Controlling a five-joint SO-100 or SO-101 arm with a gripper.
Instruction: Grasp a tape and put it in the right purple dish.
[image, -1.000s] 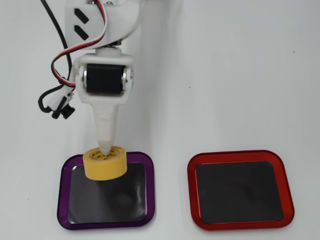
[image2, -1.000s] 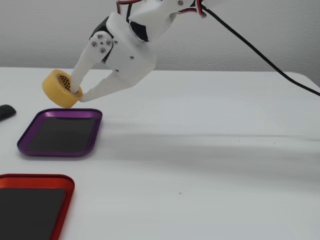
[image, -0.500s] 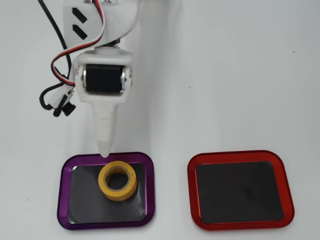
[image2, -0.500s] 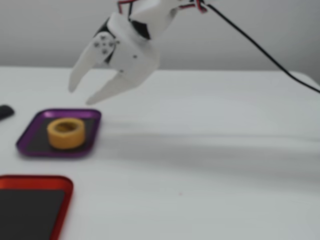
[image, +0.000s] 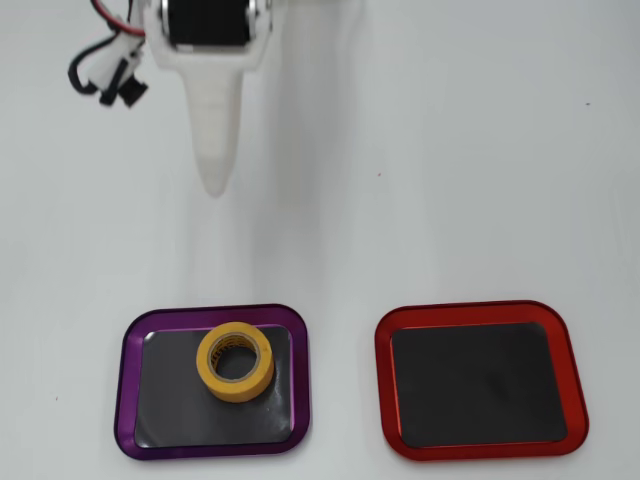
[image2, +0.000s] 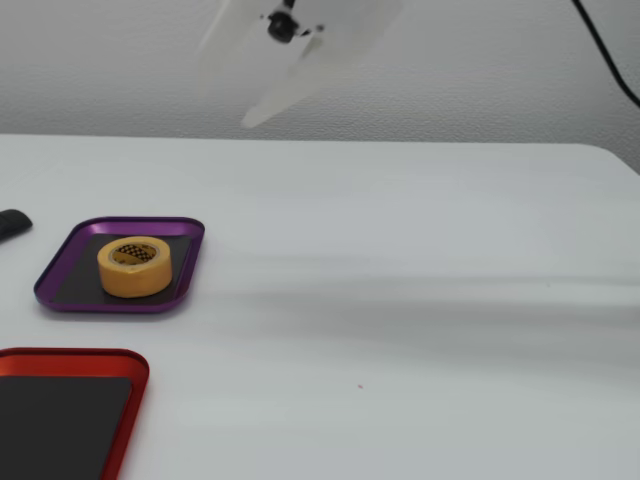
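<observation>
The yellow tape roll (image: 235, 362) lies flat inside the purple-rimmed dish (image: 127, 385), in its upper middle part; it also shows in the fixed view (image2: 134, 266) in the dish (image2: 60, 289). My white gripper (image: 213, 180) hangs well above the table, far from the dish, and holds nothing. In the fixed view it is blurred near the top edge (image2: 230, 95); two white parts spread apart from the pivot, so the jaws look open.
A red-rimmed tray (image: 480, 318) with a dark empty inside lies to the right of the purple dish in the overhead view and nearer the camera in the fixed view (image2: 120, 362). Black cables (image: 100, 75) hang beside the arm. A dark object (image2: 12, 224) sits at the left edge.
</observation>
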